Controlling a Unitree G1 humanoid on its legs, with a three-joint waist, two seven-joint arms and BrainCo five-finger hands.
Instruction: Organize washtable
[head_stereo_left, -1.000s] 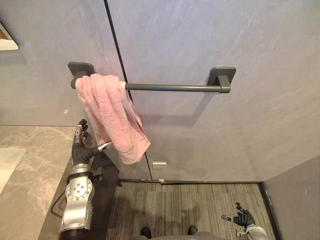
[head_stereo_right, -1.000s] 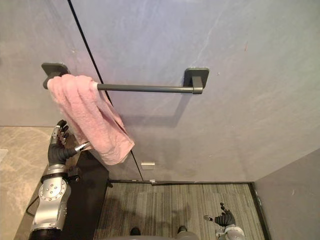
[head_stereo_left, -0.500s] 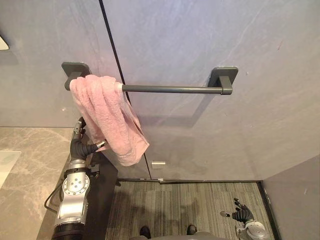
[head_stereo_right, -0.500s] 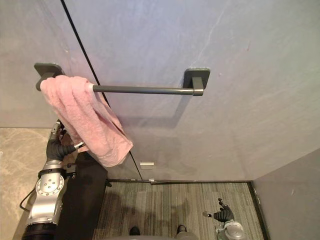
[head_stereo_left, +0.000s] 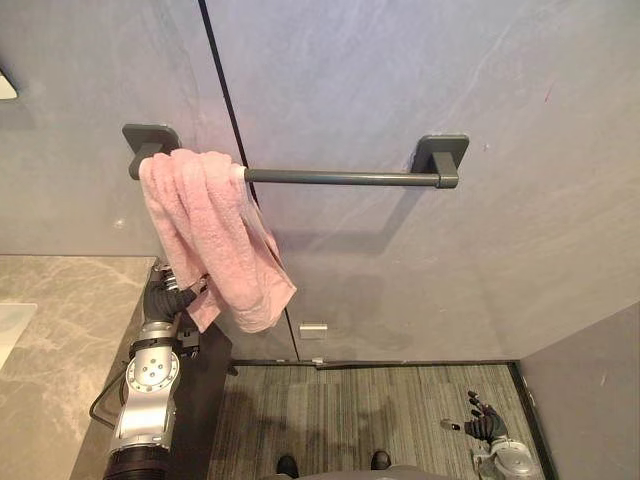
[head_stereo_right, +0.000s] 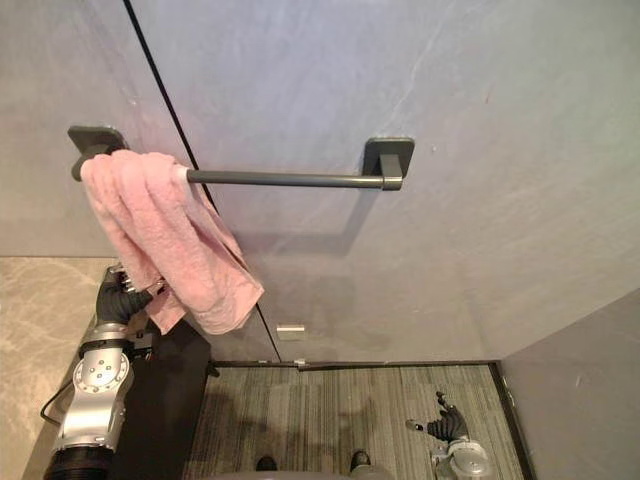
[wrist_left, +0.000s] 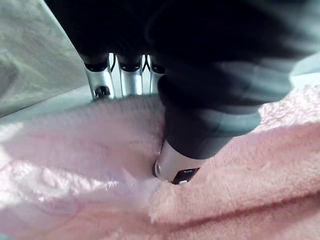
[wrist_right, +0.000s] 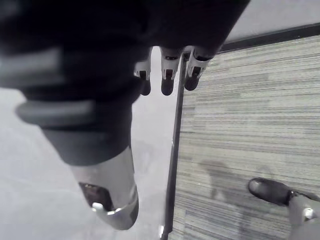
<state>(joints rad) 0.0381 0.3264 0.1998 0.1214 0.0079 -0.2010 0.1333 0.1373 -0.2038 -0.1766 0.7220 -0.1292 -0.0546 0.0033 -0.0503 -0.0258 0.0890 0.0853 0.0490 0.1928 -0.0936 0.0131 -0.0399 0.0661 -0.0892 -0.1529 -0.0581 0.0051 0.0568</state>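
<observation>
The pink towel (head_stereo_left: 205, 220) hangs bunched on the towel bar (head_stereo_left: 340, 177), upper left of the frame. The left robot hand (head_stereo_left: 163, 302) pinches its lower edge; the right robot hand (head_stereo_left: 485, 425), lower right, is relaxed. Best to pull slowly, with a firm pinch.

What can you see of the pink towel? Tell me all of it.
The towel is pink, thick, fluffy terry cloth. It hangs bunched over the left end of the dark rail on the grey wall, its folds slanting down to the right to a rounded lower end. The left hand pinches a lower edge, thumb in front, fingers behind.
</observation>
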